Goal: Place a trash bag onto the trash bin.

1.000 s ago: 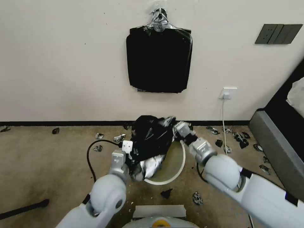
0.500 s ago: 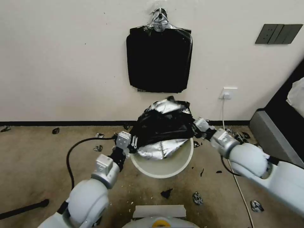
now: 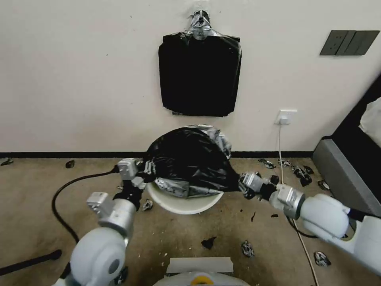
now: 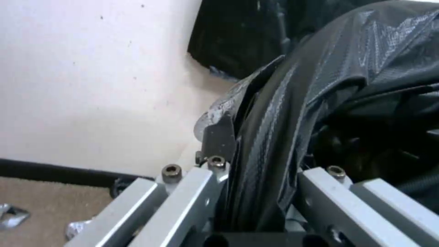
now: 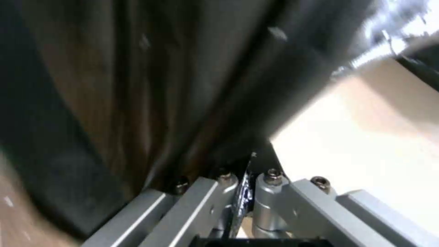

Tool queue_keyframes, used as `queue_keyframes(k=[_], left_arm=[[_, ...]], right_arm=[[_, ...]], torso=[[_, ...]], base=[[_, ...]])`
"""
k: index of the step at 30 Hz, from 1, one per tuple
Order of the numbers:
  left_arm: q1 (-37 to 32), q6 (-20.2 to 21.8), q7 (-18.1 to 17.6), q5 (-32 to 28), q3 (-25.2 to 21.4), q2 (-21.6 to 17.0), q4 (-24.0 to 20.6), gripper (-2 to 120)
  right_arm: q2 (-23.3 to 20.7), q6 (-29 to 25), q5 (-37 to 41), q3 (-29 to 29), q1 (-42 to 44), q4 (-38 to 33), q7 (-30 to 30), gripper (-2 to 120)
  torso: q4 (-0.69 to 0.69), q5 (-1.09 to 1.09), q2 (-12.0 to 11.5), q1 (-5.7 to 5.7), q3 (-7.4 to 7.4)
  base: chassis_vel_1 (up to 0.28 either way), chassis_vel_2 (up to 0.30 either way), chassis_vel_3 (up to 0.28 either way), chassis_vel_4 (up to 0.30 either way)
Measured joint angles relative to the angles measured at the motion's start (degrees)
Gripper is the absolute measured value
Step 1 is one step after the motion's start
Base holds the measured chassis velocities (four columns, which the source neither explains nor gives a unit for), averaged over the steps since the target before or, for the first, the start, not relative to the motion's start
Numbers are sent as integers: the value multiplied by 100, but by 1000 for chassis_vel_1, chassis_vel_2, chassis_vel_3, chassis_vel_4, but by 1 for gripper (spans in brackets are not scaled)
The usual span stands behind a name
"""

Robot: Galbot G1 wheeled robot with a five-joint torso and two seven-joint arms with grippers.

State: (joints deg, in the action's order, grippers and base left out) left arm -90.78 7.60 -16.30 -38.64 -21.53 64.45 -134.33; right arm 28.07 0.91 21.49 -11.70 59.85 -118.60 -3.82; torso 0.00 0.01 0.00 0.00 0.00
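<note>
The trash bag (image 3: pixel 190 161) is a glossy black film, stretched wide and ballooned over the top of the trash bin (image 3: pixel 180 203). Only the bin's cream front rim and wall show beneath it. My left gripper (image 3: pixel 143 171) is at the bag's left edge, shut on the film. In the left wrist view the trash bag (image 4: pixel 293 103) runs down between the fingers of the left gripper (image 4: pixel 247 154). My right gripper (image 3: pixel 241 185) is at the bag's lower right corner, beside the bin. In the right wrist view the right gripper (image 5: pixel 249 164) is shut on a thin fold of the trash bag (image 5: pixel 183 85).
A flat stack of black bags (image 3: pixel 199 75) hangs on the wall behind. Black scraps (image 3: pixel 301 174) litter the carpet. A wall socket (image 3: pixel 286 116) with a white cord is at the right, near a grey furniture edge (image 3: pixel 349 190). A black cable (image 3: pixel 63 198) loops at the left.
Both grippers moved, the left going up and the right swinging down toward me. The bag spread from a bunched lump into a wide dome, and the bin shifted left.
</note>
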Motion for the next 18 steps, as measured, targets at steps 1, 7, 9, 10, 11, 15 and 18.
queue_keyframes(k=[1,7,9,10,11,15,18], left_arm=[[0,0,0,0,0,0,0,5],[-110,185,-58,-19,0,-17,-76,5],[-118,305,-135,-163,-49,-37,-82,5],[-118,305,-135,-163,-49,-37,-82,5],[-109,364,-187,-247,-67,-42,-82,5],[-44,557,-418,-542,-123,-43,-78,4],[-17,659,-536,-660,-170,-41,-38,4]], right_arm=[[0,0,0,0,0,0,0,0],[386,103,-39,74,226,-65,668,3],[400,101,-30,127,293,-87,891,12],[400,101,-30,127,293,-87,891,12],[397,101,21,172,343,-126,1022,18],[360,137,342,431,591,-325,1187,32],[325,142,496,643,792,-452,1167,41]], torso=[[0,0,0,0,0],[0,-2,0,0,0],[0,-2,0,0,0],[0,-2,0,0,0],[1,-2,0,0,0],[0,-2,0,0,0],[-1,-1,0,0,0]], base=[[0,0,0,0],[0,0,0,0],[0,0,0,0],[0,0,0,0],[0,0,0,0],[0,0,0,0],[0,0,0,0]])
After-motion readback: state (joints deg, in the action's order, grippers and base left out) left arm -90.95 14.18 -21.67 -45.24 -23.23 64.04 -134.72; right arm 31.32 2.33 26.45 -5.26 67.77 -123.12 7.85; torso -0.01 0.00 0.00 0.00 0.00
